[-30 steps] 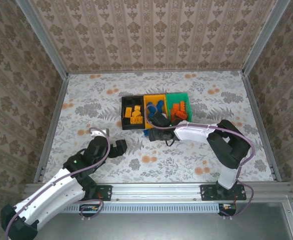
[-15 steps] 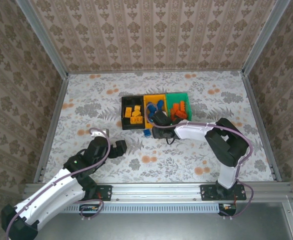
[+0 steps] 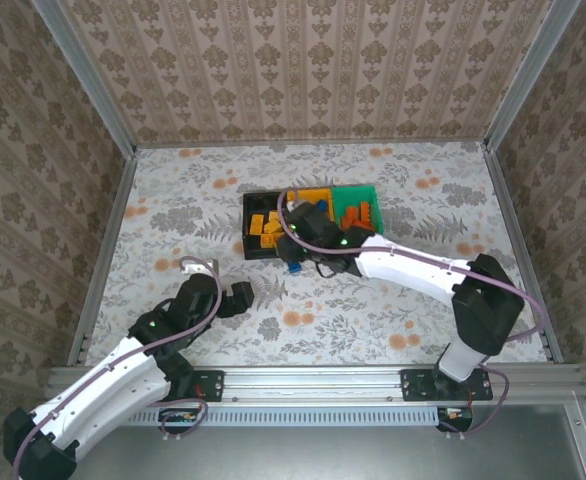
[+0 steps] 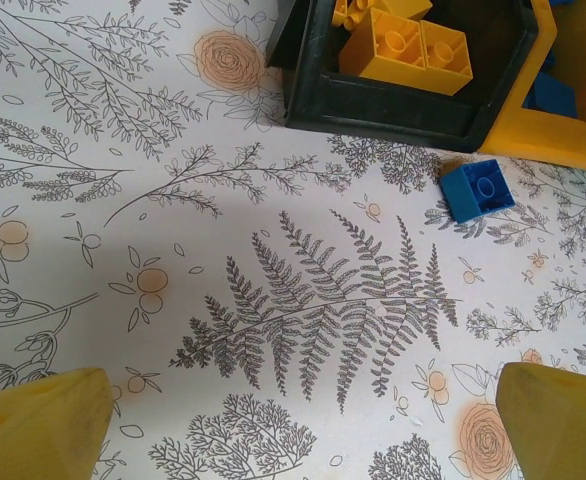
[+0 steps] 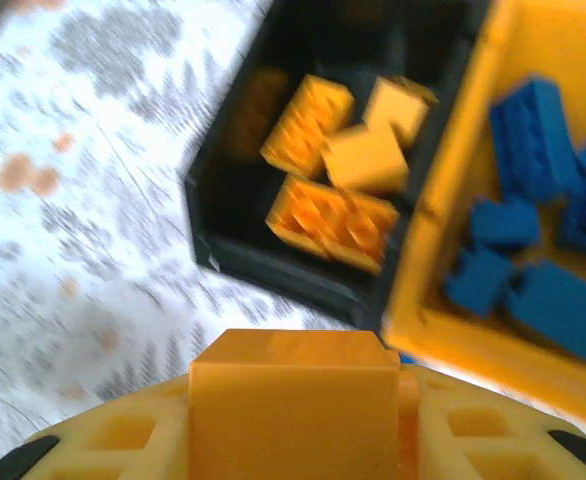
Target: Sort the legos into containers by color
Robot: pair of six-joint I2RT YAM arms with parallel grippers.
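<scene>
Right wrist view is showing the right gripper pinching a yellow brick, just carried up to the black bin, so a drop is likely coming. Left gripper is waiting spread; a blue brick is lying outside.

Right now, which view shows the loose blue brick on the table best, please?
The left wrist view: the blue brick lies whole and sharp by the black bin's corner. The top external view gives a small blue speck beside the right arm; the right wrist view, at most a blurred sliver.
</scene>
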